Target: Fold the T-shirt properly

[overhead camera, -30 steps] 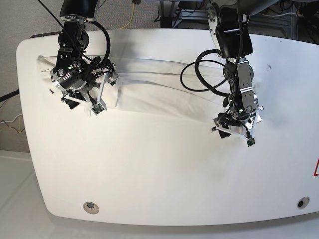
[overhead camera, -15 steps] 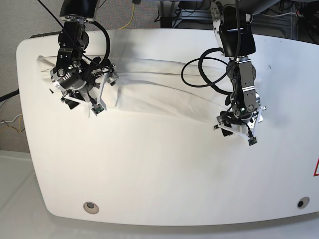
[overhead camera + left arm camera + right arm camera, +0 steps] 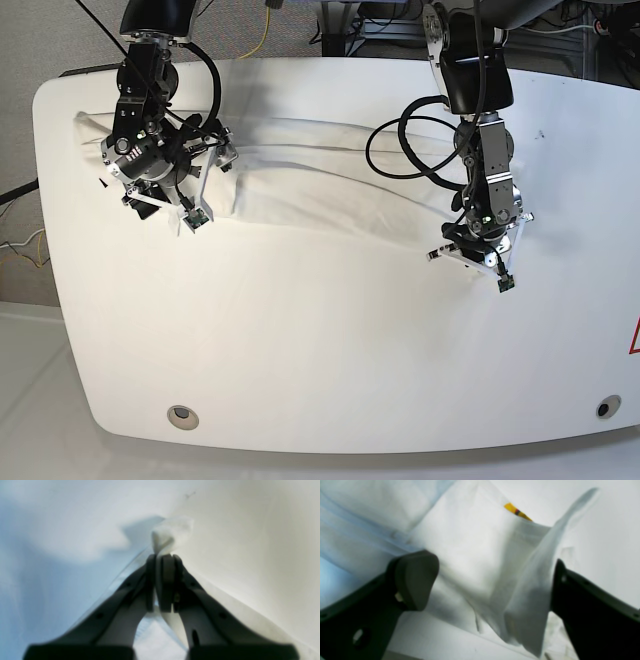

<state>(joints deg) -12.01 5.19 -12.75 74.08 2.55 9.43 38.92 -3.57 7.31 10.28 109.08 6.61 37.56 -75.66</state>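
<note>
The white T-shirt (image 3: 320, 185) lies stretched and wrinkled across the back half of the table. My left gripper (image 3: 478, 256) is down at the shirt's right end. In the left wrist view that gripper (image 3: 162, 558) is shut, and a small bunch of white T-shirt cloth (image 3: 172, 532) sticks out past its tips. My right gripper (image 3: 165, 195) sits over the shirt's left end. In the right wrist view it (image 3: 490, 580) stands wide open with a raised fold of the T-shirt (image 3: 480, 562) between its fingers. A bit of yellow-orange print (image 3: 517, 511) shows there.
The white table (image 3: 300, 340) has a round hole (image 3: 182, 416) near its front left and another hole (image 3: 607, 407) at the front right. A black cable (image 3: 400, 150) loops off the left arm above the shirt. A red mark (image 3: 634, 338) sits at the right edge.
My left gripper has closed on the shirt's right end and shifted slightly right. The right arm and its open gripper have stayed still.
</note>
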